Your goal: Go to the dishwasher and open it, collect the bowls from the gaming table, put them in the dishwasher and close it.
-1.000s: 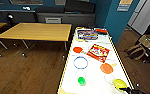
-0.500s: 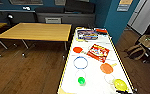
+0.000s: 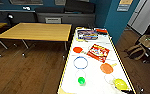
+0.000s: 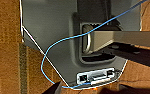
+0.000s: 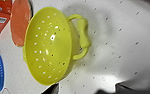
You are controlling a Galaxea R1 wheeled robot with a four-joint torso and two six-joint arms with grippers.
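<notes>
Head: gaming table [image 3: 96, 82] runs near to far, bowls spread on it; yellow bowl [image 3: 120, 83] near-right corner, partly cut off.
L wrist: grey robot body, blue cable [image 4: 66, 40]; claw state can't tell.
R wrist: yellow bowl [image 5: 49, 45] shows holes, handle; claw can't tell.

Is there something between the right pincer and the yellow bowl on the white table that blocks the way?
Nothing visible does. In the right wrist view the yellow bowl lies tilted on the bare white gaming table, with open tabletop around its handle side. An orange paddle lies beyond it, not in front of it. The pincer itself is hard to make out.
</notes>
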